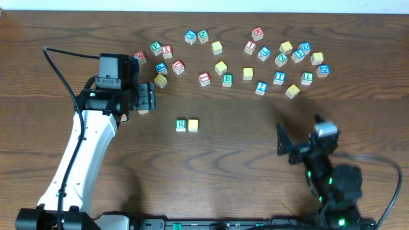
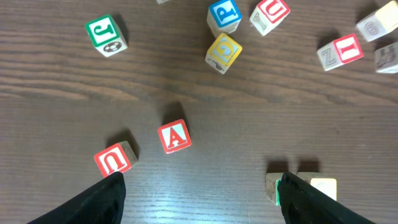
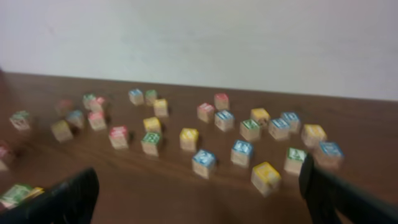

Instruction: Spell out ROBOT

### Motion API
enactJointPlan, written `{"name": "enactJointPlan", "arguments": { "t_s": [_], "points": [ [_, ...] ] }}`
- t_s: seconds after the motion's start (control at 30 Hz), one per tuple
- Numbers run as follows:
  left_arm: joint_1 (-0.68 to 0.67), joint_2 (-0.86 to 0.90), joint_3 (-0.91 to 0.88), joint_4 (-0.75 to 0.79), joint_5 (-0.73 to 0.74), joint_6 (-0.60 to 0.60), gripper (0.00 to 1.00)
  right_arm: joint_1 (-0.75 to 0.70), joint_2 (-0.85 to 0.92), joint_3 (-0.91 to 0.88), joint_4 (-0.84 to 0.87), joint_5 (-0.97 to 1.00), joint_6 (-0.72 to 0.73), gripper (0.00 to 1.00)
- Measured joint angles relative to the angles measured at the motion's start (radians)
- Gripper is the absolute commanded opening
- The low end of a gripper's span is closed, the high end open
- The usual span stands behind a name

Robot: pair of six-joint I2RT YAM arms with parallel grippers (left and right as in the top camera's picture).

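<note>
Two dark fingers point(image 2: 93, 202) of the left gripper point(image 2: 200, 180) stand wide apart above the wooden table point(image 1: 243, 147), released, with only bare wood between them. Just ahead of the gap lies a red A cube point(image 2: 174, 135), its letter upright but turned slightly. A red U cube point(image 2: 114, 160) sits right beside one fingertip.

Behind the other fingertip, partly hidden, are the green R cube point(image 2: 272, 185) and a yellow-topped cube point(image 2: 324, 188). Farther out the left wrist view shows a green J cube point(image 2: 104, 32), a blue P cube point(image 2: 224, 12), a yellow cube point(image 2: 224, 51) whose mark I cannot read, a second red U point(image 2: 272, 11) and a red I cube point(image 2: 345, 48).

From overhead, the R and its yellow-topped neighbour sit side by side with a small gap between them, R on the left. They form a short row running left to right across the table, well apart from the scatter along the far side. The R reads upright.

Within that scatter the green B cube point(image 1: 227, 80) and the blue T cube point(image 1: 279, 77) also read upright. A blue 2 cube point(image 1: 261, 87) lies between them, and several more yellow-topped cubes point(image 1: 221, 66) lie around.

On the other side, the right gripper point(image 3: 199, 180) is spread fully and holds nothing. Its view of the scattered cubes is too blurred to read any letter.
</note>
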Motion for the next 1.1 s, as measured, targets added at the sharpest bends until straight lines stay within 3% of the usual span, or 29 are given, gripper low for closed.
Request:
{"name": "enactJointPlan", "arguments": {
  "t_s": [0.2,0.33,0.5,0.6,0.63,0.7,0.83,1.1],
  "points": [
    [0.013,-0.001,0.0,0.001,0.03,0.026,0.82,0.001,0.519,0.484,-0.19,-0.056,-0.028,0.99],
    [0.013,-0.001,0.001,0.0,0.031,0.035,0.84,0.009,0.849,0.877,-0.433,-0.069,-0.039,0.99],
    [0.013,-0.001,0.001,0.001,0.024,0.043,0.84,0.035,1.138,1.273,-0.662,-0.13,-0.044,0.99],
    [0.013,-0.001,0.001,0.001,0.021,0.043,0.85,0.043,1.22,1.354,-0.652,-0.215,-0.045,0.99],
    [0.013,-0.001,0.001,0.001,0.021,0.043,0.84,0.047,1.24,1.362,-0.633,-0.249,-0.045,0.91],
    [0.013,-0.001,0.001,0.001,0.021,0.043,0.84,0.056,1.27,1.363,-0.6,-0.293,-0.052,0.87],
    [0.013,-0.001,0.001,0.002,0.02,0.043,0.85,0.099,1.328,1.364,-0.6,-0.256,0.003,0.99],
    [0.013,-0.001,0.001,0.001,0.02,0.043,0.85,0.242,1.388,1.364,-0.658,0.044,0.069,0.99]
  ]
}}
